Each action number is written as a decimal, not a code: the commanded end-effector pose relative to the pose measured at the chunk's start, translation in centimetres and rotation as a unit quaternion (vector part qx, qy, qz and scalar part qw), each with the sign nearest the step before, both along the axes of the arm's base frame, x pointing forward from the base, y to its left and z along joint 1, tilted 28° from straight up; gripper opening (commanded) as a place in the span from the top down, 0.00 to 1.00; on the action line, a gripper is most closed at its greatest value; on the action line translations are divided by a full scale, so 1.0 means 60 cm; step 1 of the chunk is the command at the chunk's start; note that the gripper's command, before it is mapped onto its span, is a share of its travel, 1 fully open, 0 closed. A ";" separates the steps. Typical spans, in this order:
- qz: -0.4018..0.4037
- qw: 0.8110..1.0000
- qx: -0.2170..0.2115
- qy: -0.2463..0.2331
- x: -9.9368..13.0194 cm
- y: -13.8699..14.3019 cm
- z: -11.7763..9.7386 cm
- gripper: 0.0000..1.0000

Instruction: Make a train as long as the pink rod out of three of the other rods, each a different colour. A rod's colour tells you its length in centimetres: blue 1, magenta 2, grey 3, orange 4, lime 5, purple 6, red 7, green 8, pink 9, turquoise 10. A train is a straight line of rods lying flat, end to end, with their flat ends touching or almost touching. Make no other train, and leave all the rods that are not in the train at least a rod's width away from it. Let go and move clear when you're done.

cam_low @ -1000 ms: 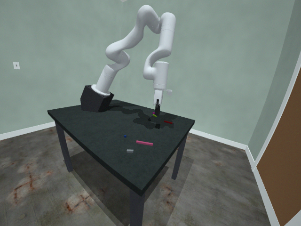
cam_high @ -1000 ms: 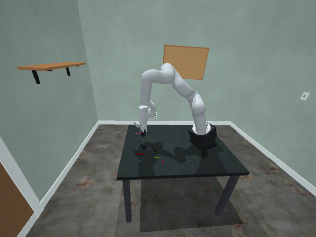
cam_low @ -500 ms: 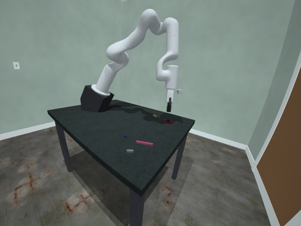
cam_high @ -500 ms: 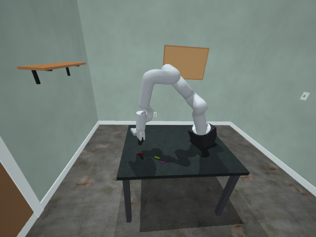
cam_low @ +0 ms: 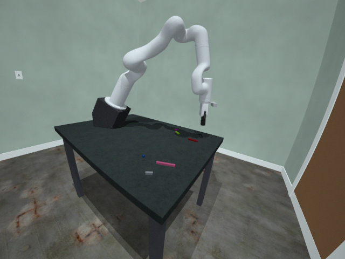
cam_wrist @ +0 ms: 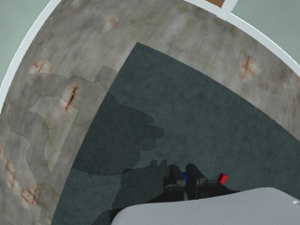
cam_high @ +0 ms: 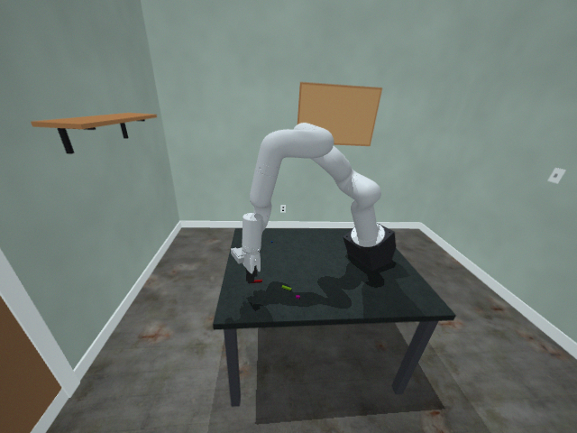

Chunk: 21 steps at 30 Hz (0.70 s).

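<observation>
Can see, from left to right in the exterior view, on the counter (cam_high: pixel 325 261) (cam_low: pixel 111 144) (cam_wrist: pixel 187 122): loose blue rod (cam_high: pixel 271 242) (cam_low: pixel 143 156), mid-frame; grey rod (cam_low: pixel 149 172), lower centre; pink rod (cam_low: pixel 165 163), just right of grey and apart; magenta rod (cam_high: pixel 297 296) (cam_low: pixel 176 129) and lime rod (cam_high: pixel 286 287) (cam_low: pixel 177 133), close together, right of centre; red rod (cam_high: pixel 257 280) (cam_low: pixel 192 140) (cam_wrist: pixel 224 178), further right. Above the counter at right, can find the pincer (cam_high: pixel 251 278) (cam_low: pixel 202 123) (cam_wrist: pixel 180 177), clenched on a second blue rod (cam_wrist: pixel 185 178).
</observation>
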State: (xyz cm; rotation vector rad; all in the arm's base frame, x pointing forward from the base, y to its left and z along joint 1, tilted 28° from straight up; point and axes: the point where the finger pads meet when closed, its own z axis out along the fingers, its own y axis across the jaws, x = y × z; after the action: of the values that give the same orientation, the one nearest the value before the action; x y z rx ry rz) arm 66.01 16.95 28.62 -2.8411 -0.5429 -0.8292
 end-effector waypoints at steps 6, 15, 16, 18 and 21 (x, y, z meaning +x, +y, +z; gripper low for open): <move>-0.005 0.999 -0.038 0.029 0.030 0.106 0.033 0.96; -0.005 0.999 -0.038 0.029 0.031 0.111 0.035 0.96; -0.005 0.999 -0.038 0.029 0.031 0.111 0.035 0.96; -0.005 0.999 -0.038 0.029 0.031 0.111 0.035 0.96; -0.005 0.999 -0.038 0.029 0.031 0.111 0.035 0.96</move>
State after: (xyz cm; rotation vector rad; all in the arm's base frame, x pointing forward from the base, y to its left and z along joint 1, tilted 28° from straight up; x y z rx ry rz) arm 67.84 23.54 30.60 -2.9160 -0.5695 -0.7406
